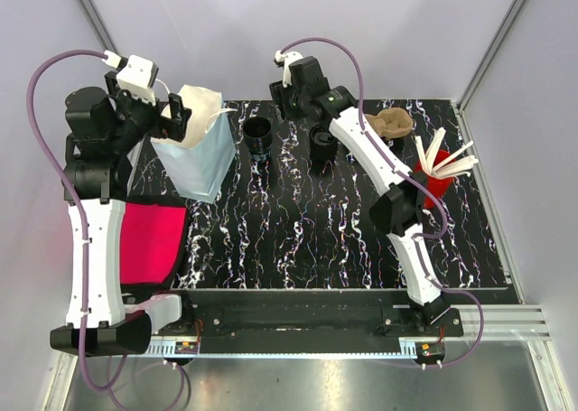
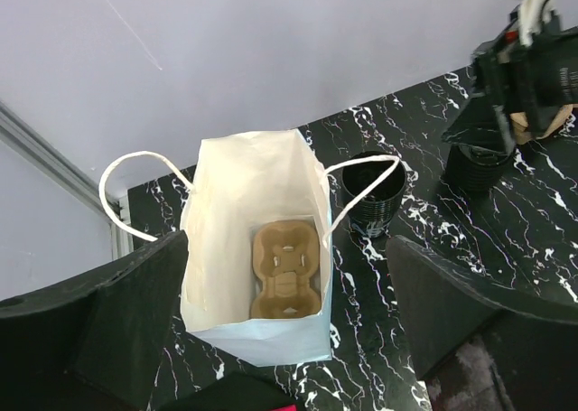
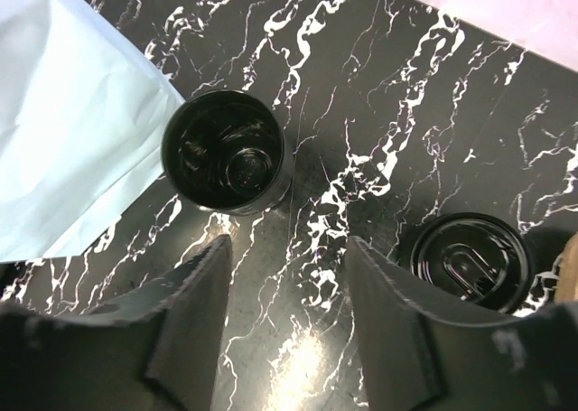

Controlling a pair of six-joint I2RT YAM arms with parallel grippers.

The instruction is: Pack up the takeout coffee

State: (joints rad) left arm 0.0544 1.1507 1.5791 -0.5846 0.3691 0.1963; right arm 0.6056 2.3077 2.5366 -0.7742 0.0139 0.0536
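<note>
Wide apart and empty, the left jaws hang over the open mouth of the white paper bag, with their dark fingers flanking it in the wrist view. The bag stands upright at the far left of the black marbled counter. A brown pulp cup carrier lies flat on the bottom of the bag. A red sheet lies on the near side of the bag, beside the left arm. Just right of the bag stands a black cup with no lid. The right jaws hover partly open with nothing between them, above bare counter between that cup and a second black cup, which has a lid on. Farther right, another brown pulp cup carrier rests by the far edge. A red holder of pale sticks stands near the right edge.
</note>
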